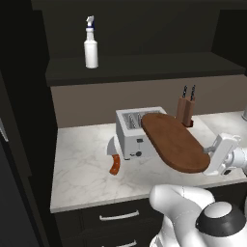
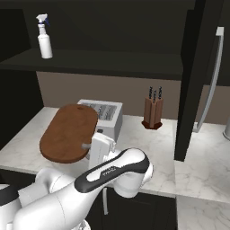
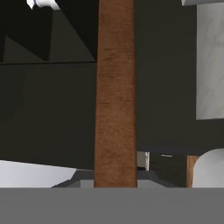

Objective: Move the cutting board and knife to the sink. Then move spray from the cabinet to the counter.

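spray: spray [image 1: 90,47] upright on the cabinet [image 1: 144,70] shelf, up left, well apart from the arm.
knife: knife [image 1: 114,161] flat on the counter [image 1: 82,176], left of the toaster [image 1: 132,132], handle toward the front edge.
board: board [image 1: 173,141] lifted off the counter, tilted, far end over the toaster, long axis running from there to the claw at its near right end.
claw: gripper [image 1: 211,152] clamped narrow on the board's near end; in the hand view the board runs straight away from it.
knife block: block [image 1: 185,110] at the back of the counter, right of the toaster, well apart from the board.
room: the sink isn't visible; judged to lie right, past the dark panel [image 2: 193,81]. A swing right must clear toaster, block and panel.
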